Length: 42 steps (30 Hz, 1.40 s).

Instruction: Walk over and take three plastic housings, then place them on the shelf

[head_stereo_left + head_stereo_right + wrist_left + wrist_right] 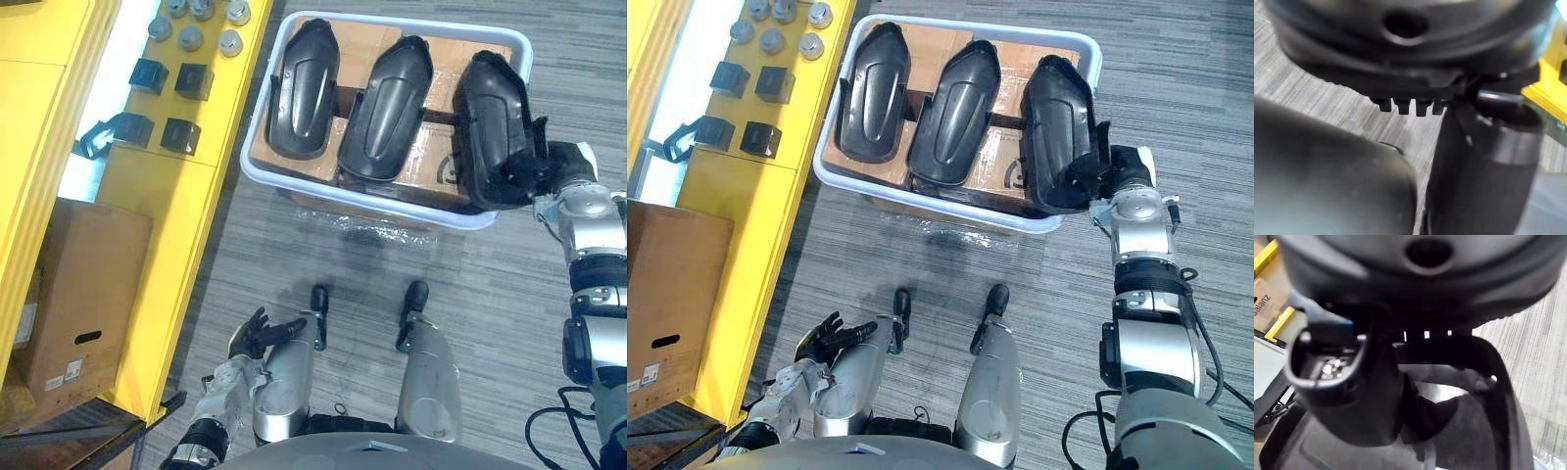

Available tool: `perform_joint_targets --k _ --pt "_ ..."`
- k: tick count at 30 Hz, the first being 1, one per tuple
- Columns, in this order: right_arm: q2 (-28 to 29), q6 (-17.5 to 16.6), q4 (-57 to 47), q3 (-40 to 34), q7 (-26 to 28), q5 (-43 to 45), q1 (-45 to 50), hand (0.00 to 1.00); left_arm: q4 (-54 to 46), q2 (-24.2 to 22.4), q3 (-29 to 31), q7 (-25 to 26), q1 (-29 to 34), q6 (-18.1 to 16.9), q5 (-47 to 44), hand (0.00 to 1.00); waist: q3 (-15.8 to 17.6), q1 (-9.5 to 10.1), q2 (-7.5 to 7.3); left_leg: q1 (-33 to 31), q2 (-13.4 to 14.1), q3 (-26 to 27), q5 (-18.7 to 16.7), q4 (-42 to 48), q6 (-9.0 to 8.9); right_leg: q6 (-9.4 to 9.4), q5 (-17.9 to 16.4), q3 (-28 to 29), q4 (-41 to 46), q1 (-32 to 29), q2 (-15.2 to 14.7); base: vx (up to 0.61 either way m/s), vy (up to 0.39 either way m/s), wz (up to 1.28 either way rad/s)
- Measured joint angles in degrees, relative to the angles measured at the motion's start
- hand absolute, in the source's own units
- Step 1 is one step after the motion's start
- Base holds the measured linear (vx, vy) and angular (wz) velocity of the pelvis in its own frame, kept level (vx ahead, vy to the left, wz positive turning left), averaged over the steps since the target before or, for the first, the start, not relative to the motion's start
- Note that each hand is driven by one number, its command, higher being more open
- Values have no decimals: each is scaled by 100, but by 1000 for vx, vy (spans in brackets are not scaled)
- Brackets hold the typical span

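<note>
The robot's right hand point(1097, 174) is curled round the near right edge of the rightmost housing point(493, 127), a glossy black moulded plastic shell. Its fingers are largely lost against the dark plastic. In the right wrist view the thumb point(1342, 382) lies over the shell's rim, with the fingertips hidden behind it. This shell lies beside the middle housing point(387, 108) and the leftmost housing point(304, 88), both of the same black plastic, in a row inside a white rectangular plastic tub point(372, 203) lined with brown cardboard sheets point(428, 147). The rightmost housing's near end reaches the tub's near right corner. What the tub stands on is hard to make out, apart from some crinkled clear film under its near rim. The left hand point(257, 335) hangs low at the robot's side, fingers loosely spread and holding nothing. A yellow metal shelf point(176, 196) runs along the left and is cut off by the frame. It carries small black blocks point(193, 80) and grey round pieces point(191, 37), with a brown cardboard box point(83, 284) lower down, partly hidden by a yellow panel. The tub's left rim sits just beside the shelf's edge, and whether they touch cannot be told. Open grey carpet floor point(490, 313) lies on the near side and to the right of the tub.
</note>
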Motion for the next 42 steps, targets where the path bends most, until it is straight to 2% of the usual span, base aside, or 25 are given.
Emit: perform_joint_targets --k 5,9,13,15,16,19,22,24,27,29,32,36,38,39,42 --pt "2 -24 -86 -60 -76 -141 148 0 -16 6 -2 9 17 130 23 100 5 -1 -10 311 11 15 0 -98 2 41 27 -17 -170 340 14 0 0 0" --pt "107 -68 -383 -199 -272 -229 558 0 -137 12 7 74 109 101 28 100 13 -3 -47 471 22 30 16 -228 8 122 91 -26 -441 566 60 13 6 -2" --pt "607 -78 -1141 -491 -768 -375 1189 0 -439 62 26 153 330 -48 40 100 42 -34 -243 883 76 132 18 -513 -1 123 234 -7 -900 1001 167 90 20 -12" --pt "1034 -111 -1803 -713 -1128 -649 1629 0 -829 114 28 174 548 -157 50 100 48 -74 -417 1114 105 184 24 -666 -13 113 295 8 -1109 1227 222 136 12 -10" --pt "1128 -136 -1952 -754 -1222 -721 1724 0 -930 133 21 176 583 -158 50 100 36 -96 -457 1170 105 192 27 -714 -16 115 303 5 -1147 1271 227 161 16 -4" --pt "1603 -365 -2691 -850 -1736 -1142 2203 0 -1699 110 23 262 811 -211 32 100 -37 -171 -615 1488 99 260 26 -934 -16 144 325 -1 -1401 1589 247 126 23 -5" --pt "2102 -785 -3338 -843 -2149 -1654 2851 0 -2778 101 144 359 939 -247 21 100 -389 -179 -806 1658 100 318 25 -1171 -19 188 371 -32 -1698 1779 284 138 18 -3" --pt "2327 -1121 -3535 -829 -2399 -2054 3235 0 -3612 94 289 447 921 -232 22 100 -771 -180 -903 1828 87 353 22 -1326 -24 219 395 -57 -1903 1964 292 119 10 -1" --pt "2333 -1529 -3720 -799 -2665 -2380 3453 0 -4536 98 511 463 792 -204 21 100 -1084 -190 -910 2058 75 399 18 -1427 -27 232 403 -73 -2026 2188 289 111 23 -4" --pt "2331 -1765 -4005 -779 -2828 -2489 3463 0 -4983 100 654 456 624 -204 13 100 -1256 -199 -854 2187 81 426 18 -1466 -27 233 403 -70 -2027 2287 291 48 14 -6" --pt "2328 -2134 -4403 -723 -2995 -2497 3442 0 -5282 101 691 292 380 -164 -374 100 -1408 -193 -796 2346 81 454 18 -1536 -26 241 408 -65 -2033 2398 291 8 10 -3" --pt "2326 -2685 -4709 -379 -3059 -2719 3384 0 -5430 74 540 -224 254 95 -1216 100 -1731 -198 -852 2448 59 525 17 -1690 -24 275 430 -6 -2132 2438 287 -33 7 -7" --pt "2326 -2936 -4788 -213 -3048 -2720 3384 0 -5433 28 391 -305 249 201 -1381 100 -1785 -218 -879 2452 57 548 10 -1692 -26 275 430 3 -2132 2434 287 -81 -5 -4" --pt "2326 -3173 -4813 -92 -3045 -2739 3384 0 -5433 -18 290 -352 251 286 -1382 100 -1808 -219 -895 2452 57 567 9 -1687 -27 276 431 6 -2133 2432 288 -89 -11 -4" --pt "2326 -3436 -4846 81 -3003 -2932 3384 0 -5433 -39 195 -386 252 400 -1547 100 -1875 -233 -896 2446 62 586 10 -1681 -29 275 434 16 -2133 2423 294 -79 -14 -4"
